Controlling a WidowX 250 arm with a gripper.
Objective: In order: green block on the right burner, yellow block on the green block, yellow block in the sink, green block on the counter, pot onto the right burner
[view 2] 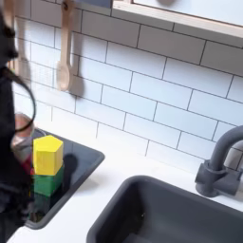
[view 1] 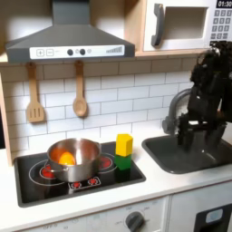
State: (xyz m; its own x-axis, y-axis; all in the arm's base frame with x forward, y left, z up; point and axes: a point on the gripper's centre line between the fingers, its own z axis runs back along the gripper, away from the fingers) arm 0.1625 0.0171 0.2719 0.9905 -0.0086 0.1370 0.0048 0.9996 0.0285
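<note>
- Lighting: even, soft and fairly bright in both exterior views; the source is not visible.
- Shadows: faint, beneath the grey range hood (view 1: 65,41).
- Glare: soft highlights on the shiny round steel pot (view 1: 74,159).
- Sharpness: low resolution, grainy; the black robot arm (view 1: 205,95) is motion-blurred, a dark smear at the second exterior view's left edge.

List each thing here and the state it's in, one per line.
Yellow block: stacked on the green block, upright.
Green block: on the cooktop, beside the burner at the first exterior view's right, under the yellow block.
Pot: upright between the two burners, an orange piece inside.
Sink: no blocks inside.
Gripper: above the sink, holding nothing; open.
</note>
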